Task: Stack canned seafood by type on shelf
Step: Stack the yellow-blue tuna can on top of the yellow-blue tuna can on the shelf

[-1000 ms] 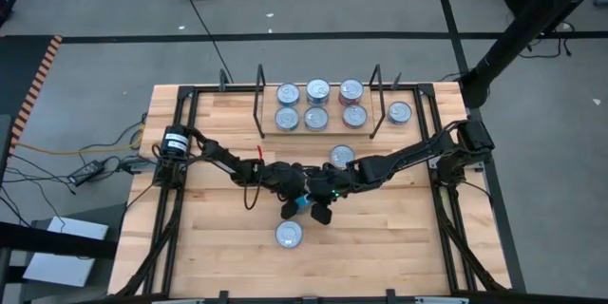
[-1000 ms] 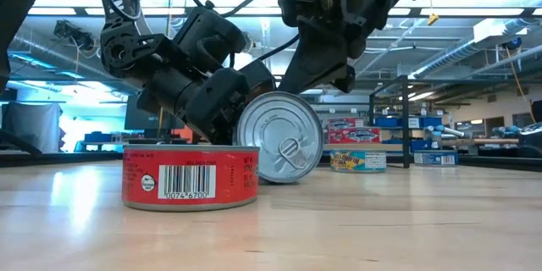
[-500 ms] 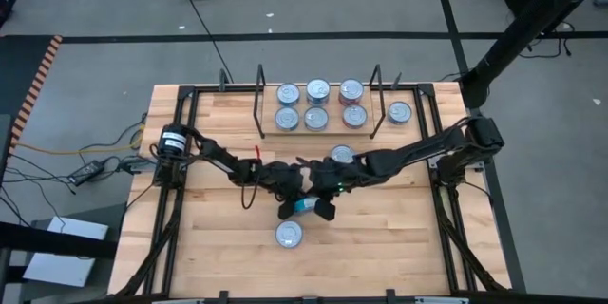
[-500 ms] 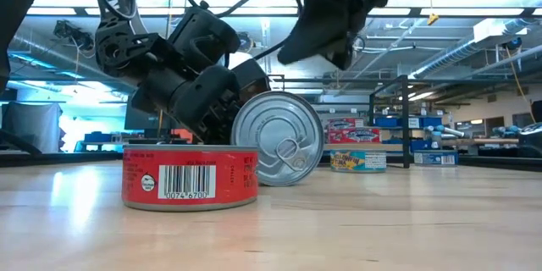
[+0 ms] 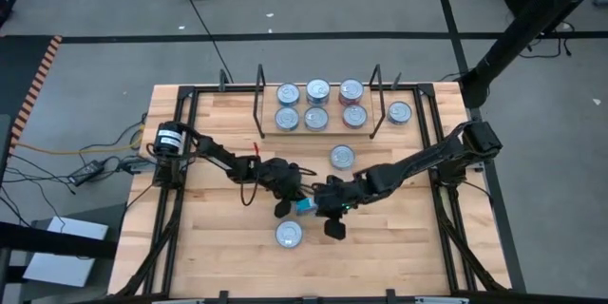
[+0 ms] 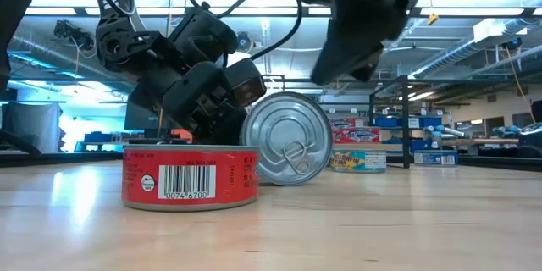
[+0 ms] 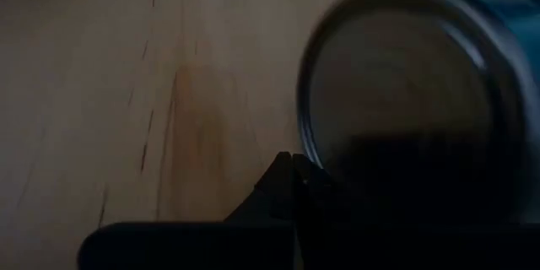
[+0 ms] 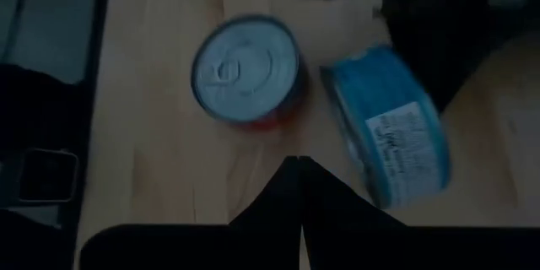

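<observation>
Both grippers work at mid-table: the left gripper point(image 5: 288, 199) sits low with its fingers pressed together, holding nothing, just beside a blue-labelled tin point(image 5: 304, 205) that stands on its edge, silver lid point(image 6: 286, 138) facing the low camera. Next to that tin, the right gripper point(image 5: 335, 223) hovers above the board with its jaws closed and empty. A red-labelled tin point(image 6: 190, 176) lies flat on the wooden table point(image 5: 399, 242), nearer the front edge, just beside the tilted one. Another tin point(image 5: 342, 157) lies alone towards the shelf point(image 5: 318, 104). Between the black wire uprights point(image 5: 259, 100), six tins sit in two rows of three; one more tin point(image 5: 399, 112) lies just outside the right-hand upright.
</observation>
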Motion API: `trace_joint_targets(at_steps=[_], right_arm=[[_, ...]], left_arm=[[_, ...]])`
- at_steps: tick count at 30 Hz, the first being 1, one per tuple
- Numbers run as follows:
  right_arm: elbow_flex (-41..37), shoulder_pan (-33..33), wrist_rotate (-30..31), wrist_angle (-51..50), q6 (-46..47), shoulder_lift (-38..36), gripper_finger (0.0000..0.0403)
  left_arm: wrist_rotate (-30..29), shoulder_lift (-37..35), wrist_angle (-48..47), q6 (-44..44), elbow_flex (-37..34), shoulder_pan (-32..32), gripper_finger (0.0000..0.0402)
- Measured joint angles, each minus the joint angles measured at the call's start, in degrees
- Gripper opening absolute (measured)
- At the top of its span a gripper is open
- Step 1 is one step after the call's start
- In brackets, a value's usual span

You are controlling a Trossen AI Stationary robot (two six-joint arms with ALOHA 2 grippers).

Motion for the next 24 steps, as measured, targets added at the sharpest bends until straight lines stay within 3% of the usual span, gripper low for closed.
trace_joint_targets(at_steps=[16, 24], right_arm=[[0.02, -4.01, 9.48, -2.83, -0.65, 3.07, 0.0007], [0.0, -7.48, 9.3, -0.9, -5.62, 2.66, 0.0008]], left_arm=[[-0.2, -8.05, 1.9, -1.82, -8.6, 1.03, 0.0], [-2.29, -8.8, 3.53, -2.16, -8.38, -2.33, 0.0]])
